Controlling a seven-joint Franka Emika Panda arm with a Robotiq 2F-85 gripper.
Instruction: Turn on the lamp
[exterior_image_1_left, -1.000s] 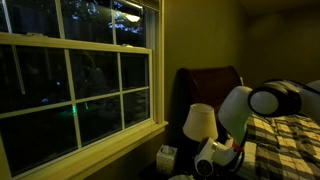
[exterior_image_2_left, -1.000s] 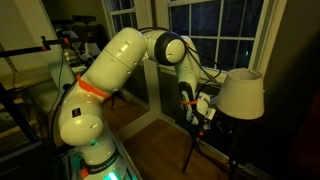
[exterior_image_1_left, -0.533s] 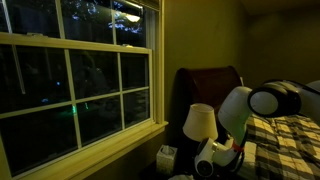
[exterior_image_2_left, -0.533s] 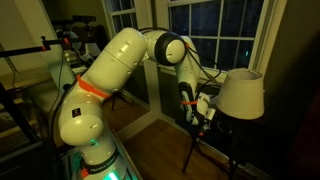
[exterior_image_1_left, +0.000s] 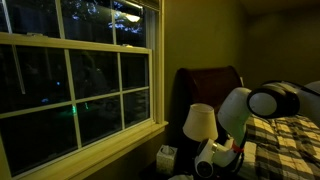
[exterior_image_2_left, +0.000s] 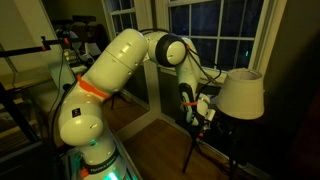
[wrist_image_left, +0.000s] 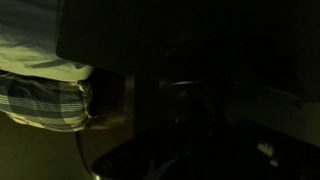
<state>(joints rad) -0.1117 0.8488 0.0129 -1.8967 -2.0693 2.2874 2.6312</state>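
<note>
The lamp (exterior_image_1_left: 199, 122) has a cream-white tapered shade and stands unlit beside the bed; it also shows in the other exterior view (exterior_image_2_left: 241, 93) on a small dark stand. My gripper (exterior_image_2_left: 205, 111) is low beside the lamp, just under the shade's edge, near its base. In the exterior view from the window side the gripper end (exterior_image_1_left: 212, 158) sits below the shade. The wrist view is almost black apart from the plaid cover and pale fabric at the left, and the jaws cannot be made out.
A large window (exterior_image_1_left: 80, 85) with a sill runs along the wall. A bed with a plaid cover (exterior_image_1_left: 285, 140) and dark headboard (exterior_image_1_left: 207, 85) is behind the lamp. The plaid cover shows at the left of the wrist view (wrist_image_left: 45, 100). The dark stand's legs (exterior_image_2_left: 192, 150) reach the wooden floor.
</note>
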